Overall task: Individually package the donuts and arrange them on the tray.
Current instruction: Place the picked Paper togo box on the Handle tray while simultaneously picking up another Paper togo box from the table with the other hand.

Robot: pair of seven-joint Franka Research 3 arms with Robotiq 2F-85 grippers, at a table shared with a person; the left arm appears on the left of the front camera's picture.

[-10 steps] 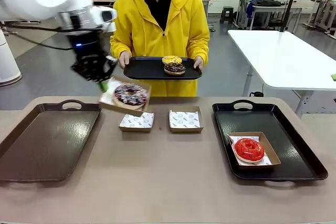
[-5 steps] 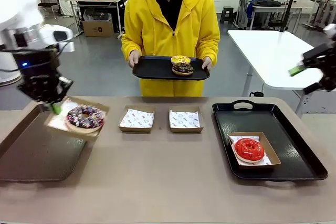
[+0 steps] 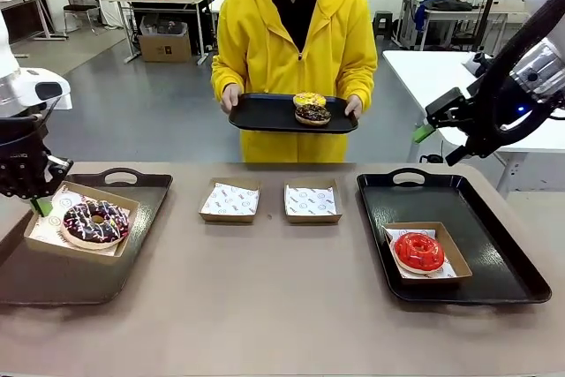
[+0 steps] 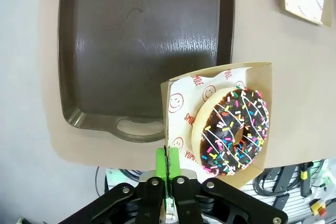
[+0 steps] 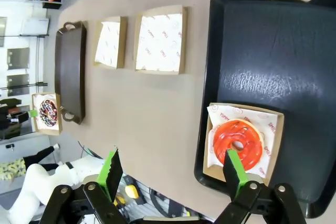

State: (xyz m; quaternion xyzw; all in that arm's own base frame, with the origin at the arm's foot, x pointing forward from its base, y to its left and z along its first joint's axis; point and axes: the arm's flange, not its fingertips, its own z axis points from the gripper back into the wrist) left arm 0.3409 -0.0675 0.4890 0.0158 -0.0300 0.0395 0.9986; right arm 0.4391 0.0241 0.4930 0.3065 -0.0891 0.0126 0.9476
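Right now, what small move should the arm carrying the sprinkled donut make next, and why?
Probably lower the box onto the left tray, then release: the left gripper is shut on the box's edge, holding it and its sprinkled donut over that tray.

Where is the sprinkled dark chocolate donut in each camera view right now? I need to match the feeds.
Front view: dark chocolate ring donut with white-pink sprinkles at far left, in a brown cardboard box gripped by the left gripper.
Left wrist view: lower right, just above the fingers.
Right wrist view: tiny, at the left edge.
Shared landmark: the dark brown handled tray beside it.
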